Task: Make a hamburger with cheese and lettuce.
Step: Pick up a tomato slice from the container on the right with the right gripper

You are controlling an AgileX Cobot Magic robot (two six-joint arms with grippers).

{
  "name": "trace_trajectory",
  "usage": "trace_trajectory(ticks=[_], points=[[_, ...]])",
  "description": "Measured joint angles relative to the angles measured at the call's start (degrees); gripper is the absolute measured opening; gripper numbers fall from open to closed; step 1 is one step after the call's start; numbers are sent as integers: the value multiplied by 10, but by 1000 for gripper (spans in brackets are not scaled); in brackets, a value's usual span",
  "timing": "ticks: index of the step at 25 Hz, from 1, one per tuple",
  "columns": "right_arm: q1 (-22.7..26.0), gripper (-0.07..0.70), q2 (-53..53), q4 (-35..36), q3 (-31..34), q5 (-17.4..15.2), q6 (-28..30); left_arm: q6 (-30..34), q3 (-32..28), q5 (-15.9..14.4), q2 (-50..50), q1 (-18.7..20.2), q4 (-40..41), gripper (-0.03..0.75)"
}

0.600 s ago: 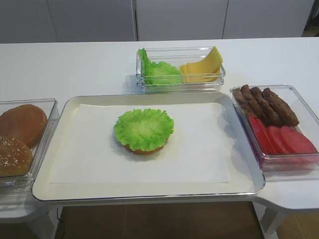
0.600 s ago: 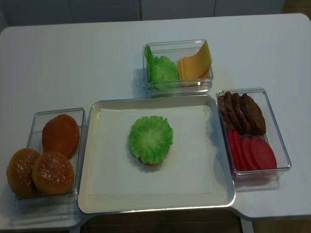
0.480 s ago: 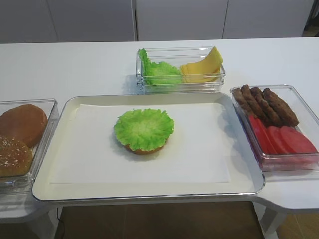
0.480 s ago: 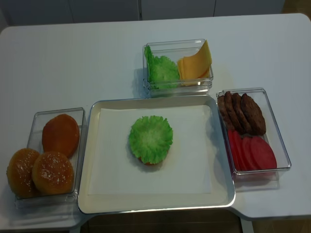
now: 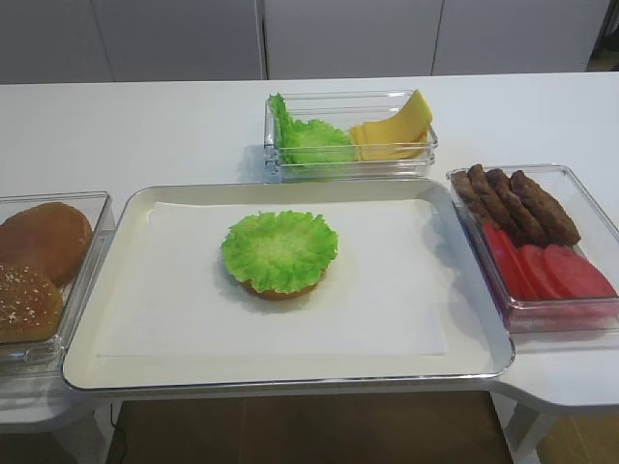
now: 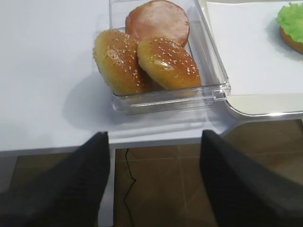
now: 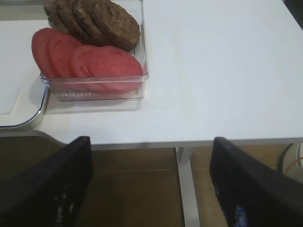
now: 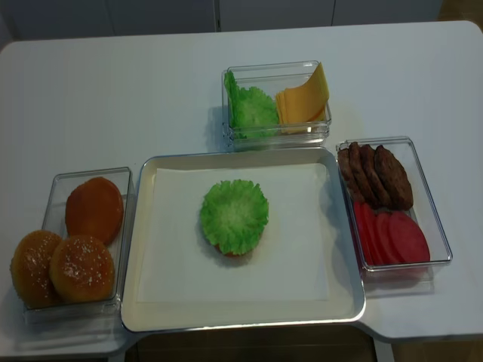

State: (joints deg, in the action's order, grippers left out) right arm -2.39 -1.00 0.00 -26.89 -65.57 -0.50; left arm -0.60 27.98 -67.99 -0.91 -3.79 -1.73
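Note:
The hamburger is a tan bun base with a frilly green lettuce leaf on top and no tomato; it sits mid-tray and also shows in the realsense view and the left wrist view. Cheese slices lean in the right half of the far clear box, with spare lettuce in its left half. My left gripper is open and empty, off the table's front edge below the bun box. My right gripper is open and empty, off the front edge below the tomato box. Neither gripper shows in the high views.
The metal tray holds white paper. A clear box of brown buns stands left of the tray. A clear box with brown patties and red tomato slices stands to the right. Brown floor lies below the table edge.

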Motion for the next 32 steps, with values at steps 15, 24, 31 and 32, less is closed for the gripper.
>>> trace_trajectory(ticks=[15, 24, 31, 32], points=[[0, 605, 0, 0, 0, 0, 0, 0, 0, 0, 0, 0, 0, 445], [0, 605, 0, -5, 0, 0, 0, 0, 0, 0, 0, 0, 0, 445], [0, 605, 0, 10, -1, 5, 0, 0, 0, 0, 0, 0, 0, 445], [0, 605, 0, 21, -4, 11, -7, 0, 0, 0, 0, 0, 0, 445]])
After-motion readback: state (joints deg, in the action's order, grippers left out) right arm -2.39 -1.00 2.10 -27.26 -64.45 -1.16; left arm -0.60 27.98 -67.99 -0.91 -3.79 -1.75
